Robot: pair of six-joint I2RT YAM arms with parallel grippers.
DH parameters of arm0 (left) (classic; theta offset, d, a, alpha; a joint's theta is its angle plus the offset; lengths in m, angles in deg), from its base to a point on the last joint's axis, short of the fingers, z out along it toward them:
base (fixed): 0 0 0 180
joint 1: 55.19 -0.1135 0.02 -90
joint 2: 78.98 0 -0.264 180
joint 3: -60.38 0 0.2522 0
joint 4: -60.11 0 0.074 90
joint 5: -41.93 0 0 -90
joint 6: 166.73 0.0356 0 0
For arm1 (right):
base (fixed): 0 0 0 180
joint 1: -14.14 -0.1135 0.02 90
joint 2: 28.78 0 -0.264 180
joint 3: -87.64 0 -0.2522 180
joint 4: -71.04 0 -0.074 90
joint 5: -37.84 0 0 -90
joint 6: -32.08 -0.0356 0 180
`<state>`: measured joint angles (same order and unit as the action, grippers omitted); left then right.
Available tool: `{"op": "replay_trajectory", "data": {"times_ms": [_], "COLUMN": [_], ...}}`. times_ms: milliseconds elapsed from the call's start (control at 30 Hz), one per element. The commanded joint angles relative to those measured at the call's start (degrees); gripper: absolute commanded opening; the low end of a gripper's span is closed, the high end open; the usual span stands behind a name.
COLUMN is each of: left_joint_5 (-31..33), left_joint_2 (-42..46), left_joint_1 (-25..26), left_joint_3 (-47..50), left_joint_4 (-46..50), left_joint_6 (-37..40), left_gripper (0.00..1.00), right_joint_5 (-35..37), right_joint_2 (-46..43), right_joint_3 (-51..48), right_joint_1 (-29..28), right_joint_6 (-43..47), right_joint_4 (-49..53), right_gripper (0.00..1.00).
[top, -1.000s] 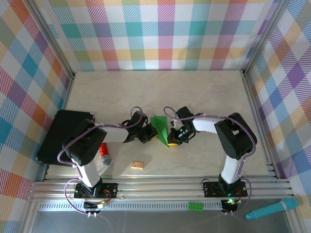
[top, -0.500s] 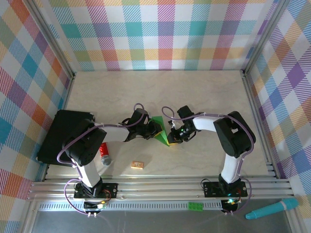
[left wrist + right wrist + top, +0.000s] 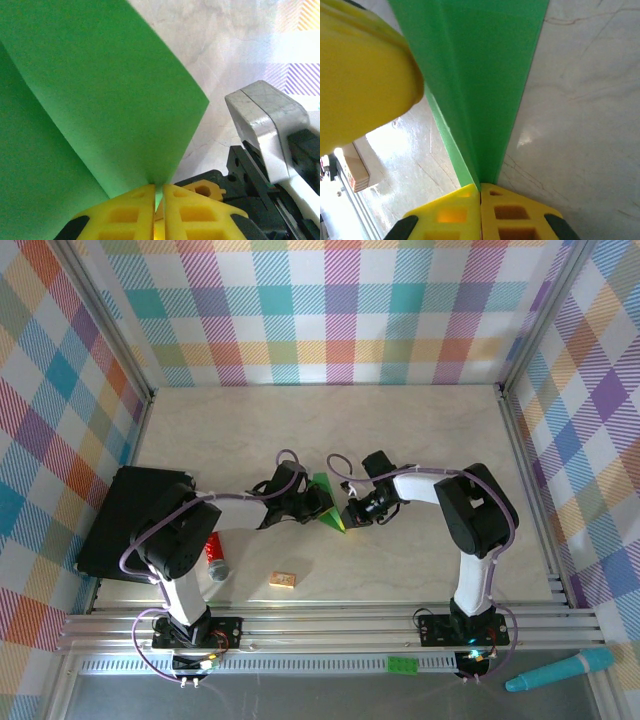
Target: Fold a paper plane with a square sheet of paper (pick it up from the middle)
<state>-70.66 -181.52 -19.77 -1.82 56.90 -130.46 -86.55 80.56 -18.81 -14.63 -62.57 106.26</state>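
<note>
**A:** Spot anything new versus a second back?

**B:** Yep. Starting on the left: nudged inward with the left gripper (image 3: 312, 508), fingers clenched on the green sheet (image 3: 325, 498). Same story on the other side with the right gripper (image 3: 352, 512): slid slightly toward the back wall, and likewise clamped hard on the sheet. About as far apart now as before.

**A:** And for the sheet itself?

**B:** Squeezed from a broad triangle into a skinny wedge. Sitting mid-table (image 3: 430, 430), sandwiched right between the two grippers. Can't tell whether lifted clear or brushing the surface. Reads like pressing in a lengthwise crease, so probably mid-fold and a good way off a finished dart.

**A:** Pointing which way?

**B:** Wide end toward the back wall (image 3: 320, 330), narrow tip toward the near edge and a touch to the right. Long axis running far-to-near, leaning slightly on the diagonal. Up close from the left wrist: pinched near the narrow end, fanning out away from the yellow fingertips (image 3: 125, 210). Same look from the right wrist.
</note>
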Motion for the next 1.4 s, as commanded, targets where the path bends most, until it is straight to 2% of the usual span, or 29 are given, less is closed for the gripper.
{"op": "replay_trajectory", "data": {"times_ms": [0,300,467,667,967,1367], "left_joint_5": [-0.1,-1.1,-1.2,-1.7,-1.9,-2.0], "left_joint_2": [-2.0,-4.7,-4.3,-4.4,-4.6,-4.8], "left_joint_1": [-0.7,-0.9,-0.9,-0.9,-0.9,-0.9], "left_joint_3": [-1.9,-3.8,-3.6,-3.5,-3.7,-3.7], "left_joint_4": [-0.3,-0.1,0.1,0.2,0.5,1.0], "left_joint_6": [1.1,1.2,1.3,1.5,1.6,1.6], "left_gripper": [0.12,0.1,0.1,0.1,0.1,0.1], "right_joint_5": [0.6,0.8,-1.1,-2.0,-1.7,-2.0], "right_joint_2": [1.3,0.0,-5.1,-8.1,-6.3,-4.4], "right_joint_3": [-0.1,-0.1,-2.1,-5.8,-6.4,-5.8], "right_joint_1": [0.4,0.9,1.9,2.0,1.0,0.2], "right_joint_6": [1.7,-0.2,-8.3,-18.9,-25.1,-25.2], "right_joint_4": [-0.6,-0.5,-3.0,-6.7,-8.5,-7.5], "right_gripper": [0.09,0.12,0.25,0.31,0.29,0.21]}}
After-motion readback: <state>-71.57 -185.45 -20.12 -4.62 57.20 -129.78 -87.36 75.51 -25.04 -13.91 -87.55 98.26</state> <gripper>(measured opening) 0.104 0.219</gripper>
